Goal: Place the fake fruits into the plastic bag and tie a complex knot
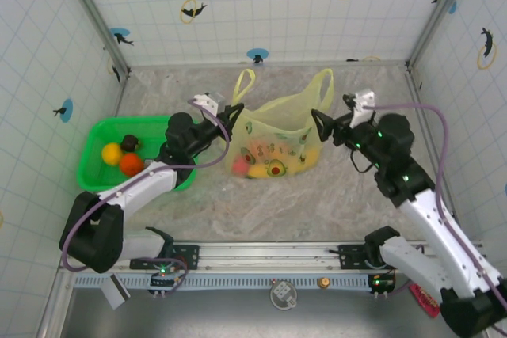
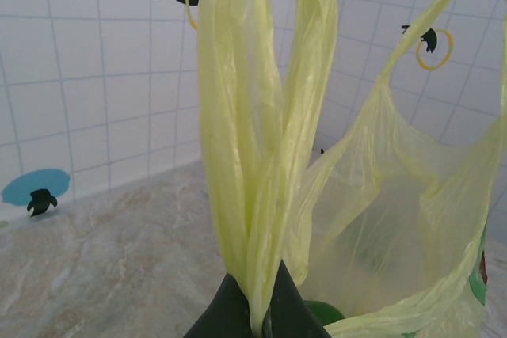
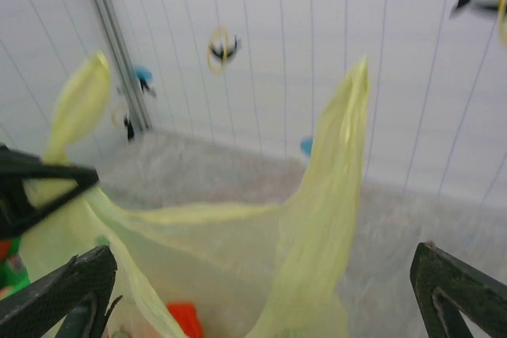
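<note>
The left fingers (image 2: 230, 313) are pressed tight together on a gathered strip of the bag (image 2: 380, 219), and the pale yellow film rises straight up from between them. Seen from above, the left gripper (image 1: 232, 114) is at the left upper edge of the bag, just under its left handle (image 1: 244, 85), and its arm reaches in from the left side of the bag.

The right fingers (image 3: 67, 290) are spread wide apart, one at each lower corner of the wrist view. They hold nothing. The right handle (image 3: 337, 195) of the bag stands up between them, and I cannot tell if it touches either finger. From above, the right gripper (image 1: 320, 125) is just beside the right upper edge of the bag.

The bag lies on the table (image 1: 356, 203) with its mouth open between the two grippers and both handles pointing to the back wall. Several fruits (image 1: 265, 165) lie inside the bag, at its near end; a red one and yellow ones show through the film.

To the left of the bag, behind the left arm, is a green basket (image 1: 93, 136). Three more fruits are in it: a yellow one (image 1: 112, 153), an orange one (image 1: 131, 164) and a dark brown one (image 1: 129, 143)
</note>
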